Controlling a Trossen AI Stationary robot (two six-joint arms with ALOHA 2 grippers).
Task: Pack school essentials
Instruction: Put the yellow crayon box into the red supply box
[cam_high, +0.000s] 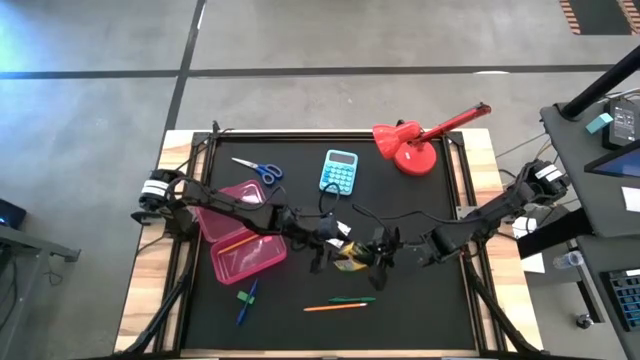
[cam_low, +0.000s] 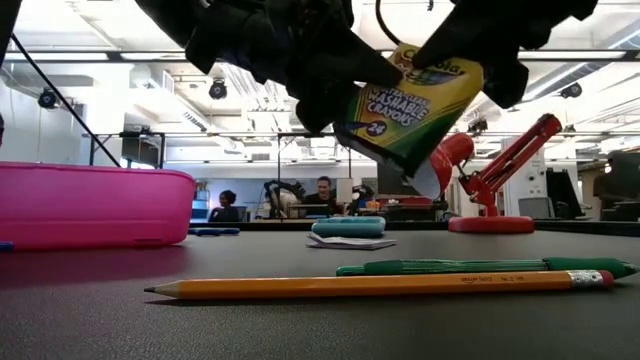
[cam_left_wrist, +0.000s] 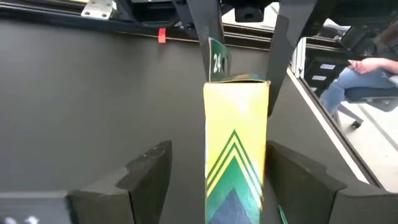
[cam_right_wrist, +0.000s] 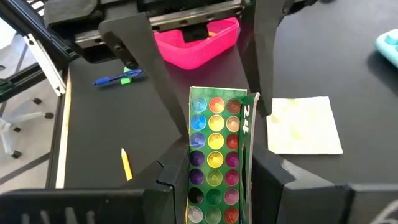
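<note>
The yellow-green crayon box (cam_low: 410, 105) hangs tilted above the table centre (cam_high: 350, 256), between both grippers. My right gripper (cam_right_wrist: 217, 169) is shut on its upper end. My left gripper (cam_left_wrist: 217, 158) is open, its fingers on either side of the lower end, with a clear gap at one finger (cam_left_wrist: 152, 171). The white patterned square (cam_right_wrist: 305, 124) lies flat beneath. The orange pencil (cam_low: 380, 287) and green pen (cam_low: 480, 266) lie near the front edge. The blue and green markers (cam_high: 245, 298) and the scissors (cam_high: 258, 168) lie on the mat. My right gripper pinches the crayon box's upper end (cam_left_wrist: 239, 78) between its two fingers, coming from the table's right. The box is lifted clear and tilted, its lower end toward my left gripper. My left gripper: its other finger (cam_left_wrist: 292, 177) stands close against the box's side; whether it touches, I cannot tell.
An open pink case (cam_high: 240, 240) sits left of centre under the left arm. The light-blue calculator (cam_high: 340, 170) and red desk lamp (cam_high: 415, 145) stand toward the far edge. People sit in the room beyond the table (cam_low: 322, 190).
</note>
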